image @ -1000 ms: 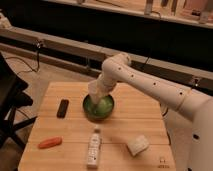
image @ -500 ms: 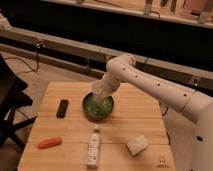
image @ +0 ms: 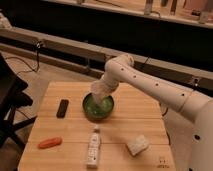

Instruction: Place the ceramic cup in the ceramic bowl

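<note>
Pincer [image: 101, 98] low over the round glossy green ceramic bowl [image: 98, 107] mid-worktop [image: 145, 115], grip state and small white ceramic cup impossible to make out; best seat any cup centrally, then lift straight up.

A wooden counter [image: 145, 107] is seen bearing a flat black object [image: 62, 108] near its left edge. An orange, carrot-like item [image: 49, 143] is laid at the front left. A white labelled bottle [image: 93, 147] is laid on its side, with a pale block [image: 137, 145] placed to its right. The claw [image: 101, 93] is held over the counter's middle.
</note>
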Robot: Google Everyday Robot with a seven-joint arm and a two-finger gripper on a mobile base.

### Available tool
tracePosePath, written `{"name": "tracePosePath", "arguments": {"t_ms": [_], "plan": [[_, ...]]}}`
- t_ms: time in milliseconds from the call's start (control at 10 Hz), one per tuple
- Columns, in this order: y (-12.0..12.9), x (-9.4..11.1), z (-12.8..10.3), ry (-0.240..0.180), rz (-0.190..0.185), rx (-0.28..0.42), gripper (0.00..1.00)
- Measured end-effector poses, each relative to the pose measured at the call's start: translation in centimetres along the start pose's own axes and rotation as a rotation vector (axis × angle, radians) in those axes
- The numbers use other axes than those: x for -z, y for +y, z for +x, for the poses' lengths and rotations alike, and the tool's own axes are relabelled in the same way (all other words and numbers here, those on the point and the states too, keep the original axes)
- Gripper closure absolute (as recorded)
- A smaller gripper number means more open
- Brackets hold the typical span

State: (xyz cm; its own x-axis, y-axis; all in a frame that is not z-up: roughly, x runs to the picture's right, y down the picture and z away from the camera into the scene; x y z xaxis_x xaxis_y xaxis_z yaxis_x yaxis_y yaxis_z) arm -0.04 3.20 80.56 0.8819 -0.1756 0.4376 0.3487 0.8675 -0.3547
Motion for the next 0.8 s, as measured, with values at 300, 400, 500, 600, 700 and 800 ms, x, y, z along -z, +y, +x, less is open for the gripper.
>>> {"name": "tracePosePath", "arguments": {"t_ms": [300,400,500,600,700,800], "plan": [[-0.8,-0.3,-1.4,-0.002,0.002,-0.005,0.78],[-0.5,-0.4,-0.7,-0.001,0.002,-0.006,0.78],[-0.3,-0.4,-0.3,0.0,0.003,-0.005,0.72],[-0.3,-0.3,-0.2,-0.001,0.003,-0.005,0.62],[-0.6,-0.3,-0.5,0.0,0.003,-0.004,0.49],[-0.9,-0.4,-1.1,0.0,0.003,-0.006,0.37]]}}
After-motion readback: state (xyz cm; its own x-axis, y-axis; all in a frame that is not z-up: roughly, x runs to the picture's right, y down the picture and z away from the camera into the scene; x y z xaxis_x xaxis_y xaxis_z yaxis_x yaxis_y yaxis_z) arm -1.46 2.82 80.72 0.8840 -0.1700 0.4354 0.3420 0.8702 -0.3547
